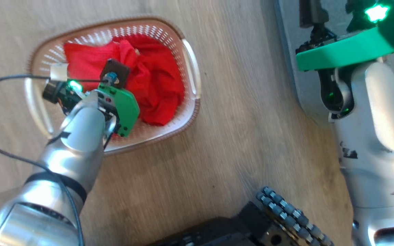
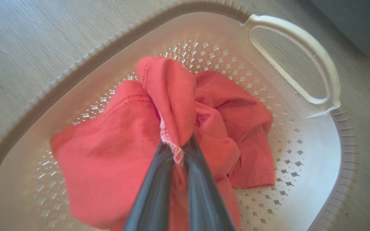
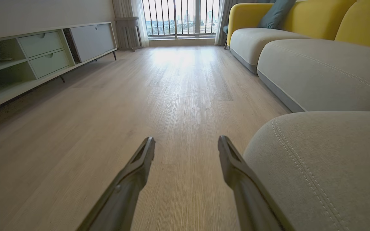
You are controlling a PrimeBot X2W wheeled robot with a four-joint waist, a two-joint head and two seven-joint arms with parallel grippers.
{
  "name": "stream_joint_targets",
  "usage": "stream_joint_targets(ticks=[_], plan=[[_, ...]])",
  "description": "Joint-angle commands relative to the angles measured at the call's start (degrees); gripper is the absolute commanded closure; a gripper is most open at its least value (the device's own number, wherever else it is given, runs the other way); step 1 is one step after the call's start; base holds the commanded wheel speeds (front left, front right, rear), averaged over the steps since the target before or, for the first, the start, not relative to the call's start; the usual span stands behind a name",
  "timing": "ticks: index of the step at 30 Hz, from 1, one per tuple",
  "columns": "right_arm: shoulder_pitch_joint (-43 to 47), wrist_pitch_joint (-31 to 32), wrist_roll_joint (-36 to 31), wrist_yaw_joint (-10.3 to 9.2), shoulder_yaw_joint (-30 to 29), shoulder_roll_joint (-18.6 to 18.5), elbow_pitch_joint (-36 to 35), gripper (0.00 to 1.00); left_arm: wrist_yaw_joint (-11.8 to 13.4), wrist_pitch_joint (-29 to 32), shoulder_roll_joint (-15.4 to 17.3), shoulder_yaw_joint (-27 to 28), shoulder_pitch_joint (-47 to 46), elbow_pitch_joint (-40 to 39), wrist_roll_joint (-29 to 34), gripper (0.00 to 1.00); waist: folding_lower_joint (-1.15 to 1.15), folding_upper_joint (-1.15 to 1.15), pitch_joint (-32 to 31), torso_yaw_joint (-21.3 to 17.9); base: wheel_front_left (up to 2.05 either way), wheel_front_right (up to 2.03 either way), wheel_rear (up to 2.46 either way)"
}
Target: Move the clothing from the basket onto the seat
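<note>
A: ok what's the left gripper (image 2: 178, 145) up to, can you see from where you're standing?

B: yep, its two dark fingers (image 2: 153, 192) are pinched together on a bunched-up fold of the red garment (image 2: 108, 157). Pale overlock stitching pokes out right between the tips. The rest of the cloth lies in a crumpled heap inside the basket (image 2: 303, 192) and covers most of the perforated bottom. In the head view the left arm (image 1: 77, 143) sits over the fingers and hides them, and it blocks the basket's near edge too.

A: any white piece in there?

B: there's a pale blocky thing (image 1: 59, 72) by the wrist, but I can't tell if it's cloth or hardware. The head view is kinda smeary.

A: and the right one?

B: the right gripper (image 3: 186, 146) hangs over the wood floor (image 3: 172, 96), jaws wide apart, nothing in them. The grey seat (image 3: 326, 166) is just beside one of its fingers. You can see a rounded corner with double stitching, cut off by the frame edge. The basket's on the floor, apart from the seat. Further back there are more grey cushions (image 3: 316, 70) with yellow backs (image 3: 365, 22), a low cabinet (image 3: 43, 51) along the wall, and a barred window (image 3: 181, 16) at the far end.
</note>
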Motion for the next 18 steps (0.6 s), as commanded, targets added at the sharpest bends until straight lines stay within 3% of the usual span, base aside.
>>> stream_joint_targets(ticks=[1, 18], plan=[[2.2, -0.3, -0.7, -0.01, 0.3, 0.5, -1.1, 0.0, -0.4, -1.0, 0.2, 1.2, 1.8, -1.6, -0.8, 1.0, 0.0, 0.0, -4.5, 3.2, 0.0, 0.0, 0.0], [11.1, -0.3, -1.5, -0.01, 0.0, -2.0, 4.9, 0.0, -0.7, -1.7, -0.1, -2.2, 11.6, -17.2, -9.0, 1.0, 0.0, 0.0, -22.0, 10.9, 0.0, 0.0, 0.0]])
